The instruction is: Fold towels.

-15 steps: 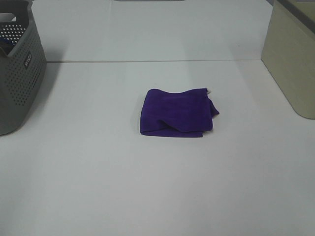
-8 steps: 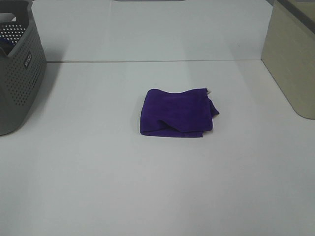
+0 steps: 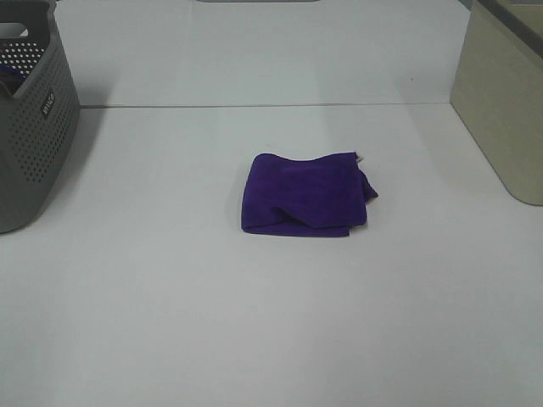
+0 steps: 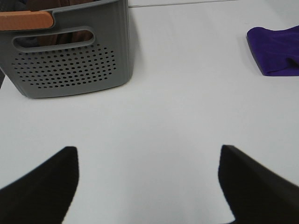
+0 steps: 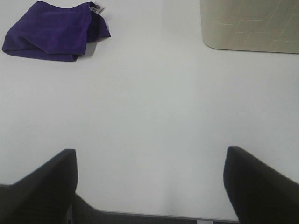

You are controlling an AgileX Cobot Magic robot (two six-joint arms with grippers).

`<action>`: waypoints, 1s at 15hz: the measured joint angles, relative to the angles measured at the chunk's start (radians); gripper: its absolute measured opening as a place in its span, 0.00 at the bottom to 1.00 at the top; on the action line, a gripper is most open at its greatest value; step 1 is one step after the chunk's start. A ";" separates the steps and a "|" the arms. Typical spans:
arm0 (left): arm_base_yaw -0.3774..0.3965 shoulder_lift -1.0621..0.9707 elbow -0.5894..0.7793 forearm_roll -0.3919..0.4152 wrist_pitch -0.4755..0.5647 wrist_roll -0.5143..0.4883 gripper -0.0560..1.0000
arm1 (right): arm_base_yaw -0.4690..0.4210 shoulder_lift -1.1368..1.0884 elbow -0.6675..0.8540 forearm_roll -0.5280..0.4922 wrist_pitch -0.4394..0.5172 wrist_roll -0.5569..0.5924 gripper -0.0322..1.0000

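Observation:
The deep purple towel [image 3: 305,197] lies folded into a small bundle in the middle of the white table, its white tag [image 3: 360,156] at the far right corner. It also shows in the left wrist view [image 4: 276,49] and in the right wrist view [image 5: 51,30]. Neither arm shows in the exterior high view. My left gripper [image 4: 147,184] is open and empty over bare table, well away from the towel. My right gripper [image 5: 149,186] is open and empty near the table's front edge, also far from the towel.
A grey perforated basket [image 3: 30,127] stands at the far left; in the left wrist view [image 4: 70,60] it has orange cloth at its rim and dark cloth inside. A beige bin [image 3: 505,93] stands at the far right, also in the right wrist view [image 5: 250,23].

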 joint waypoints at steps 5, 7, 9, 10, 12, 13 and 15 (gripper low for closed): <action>0.000 0.000 0.002 0.002 0.000 -0.002 0.99 | 0.000 0.000 0.000 -0.003 0.000 -0.001 0.94; 0.000 0.000 0.002 0.002 0.000 -0.002 0.99 | 0.000 0.000 0.000 -0.008 0.000 0.001 0.96; 0.000 0.000 0.002 0.002 -0.001 -0.002 0.99 | 0.000 0.000 0.000 -0.009 0.000 0.004 0.96; 0.001 0.000 0.002 0.002 -0.001 -0.002 0.99 | 0.000 0.000 0.000 -0.009 0.000 0.004 0.96; 0.047 0.000 0.004 0.000 -0.006 -0.002 0.99 | 0.000 0.000 0.000 -0.010 0.000 0.004 0.96; 0.072 0.000 0.004 -0.001 -0.010 -0.002 0.99 | 0.000 0.000 0.000 -0.010 0.000 0.004 0.96; 0.078 0.000 0.004 -0.002 -0.012 -0.002 0.99 | 0.000 0.000 0.000 -0.010 0.000 0.004 0.96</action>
